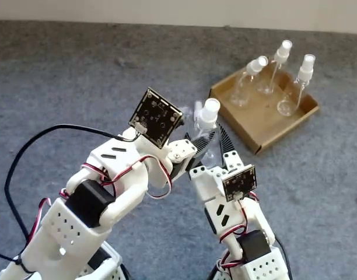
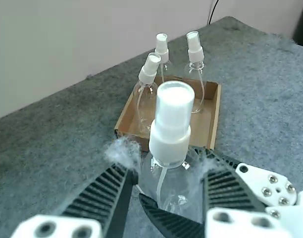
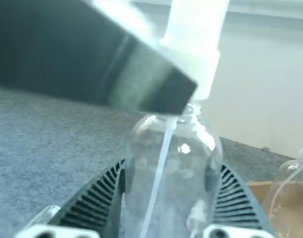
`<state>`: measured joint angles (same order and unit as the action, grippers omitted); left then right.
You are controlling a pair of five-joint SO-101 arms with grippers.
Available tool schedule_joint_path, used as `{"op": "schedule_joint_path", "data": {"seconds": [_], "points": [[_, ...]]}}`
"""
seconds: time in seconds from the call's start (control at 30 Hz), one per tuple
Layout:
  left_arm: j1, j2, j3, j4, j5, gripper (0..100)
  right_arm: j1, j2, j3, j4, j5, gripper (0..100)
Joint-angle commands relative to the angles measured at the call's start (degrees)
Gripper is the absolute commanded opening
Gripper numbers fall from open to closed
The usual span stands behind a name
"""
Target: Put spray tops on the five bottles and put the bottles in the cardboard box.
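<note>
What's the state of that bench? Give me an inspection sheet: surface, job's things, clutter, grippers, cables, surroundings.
Surface: grey carpet-like covering.
Job's things: cardboard box with three bottles standing in it, each topped; a fourth bottle, wearing its spray top, upright outside the box between the two arms.
Clutter: white fluff beside the fourth bottle.
Grippers: right gripper shut on the fourth bottle's body; left gripper at that bottle's shoulder, grip unclear.
Cables: black cable looping off the left arm; red and white wires along both arms.
Surroundings: pale wall behind the table.
</note>
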<state>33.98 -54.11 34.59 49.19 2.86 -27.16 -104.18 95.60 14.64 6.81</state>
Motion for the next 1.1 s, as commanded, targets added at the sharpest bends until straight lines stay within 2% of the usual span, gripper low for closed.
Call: {"op": "schedule_joint_path", "data": {"seconds": [0.0, 0.27, 0.5, 0.63, 0.83, 1.07], "points": [[-0.4, 0.0, -7.7, 4.0, -0.4, 18, -0.3, -1.1, 8.8, 0.2, 0.2, 16.6], [-0.6, -0.3, -13.2, 13.0, -0.5, 17, -0.3, -1.1, 8.8, 0.2, 0.1, 16.6], [-0.6, -11.2, -12.4, 14.7, -0.5, 17, -0.3, -1.1, 8.8, 0.1, 0.2, 16.6], [-0.7, -16.7, -5.1, 14.6, -0.6, 16, -0.3, -1.1, 8.7, 0.0, 0.4, 16.6], [-9.8, -25.1, 6.6, 14.2, -0.6, 0, 0.3, -1.1, 8.7, 0.3, 0.4, 16.6], [-15.3, -39.1, 19.9, 14.2, -0.6, 2, 8.3, -1.1, 7.5, 0.3, 0.1, 16.6]]}}
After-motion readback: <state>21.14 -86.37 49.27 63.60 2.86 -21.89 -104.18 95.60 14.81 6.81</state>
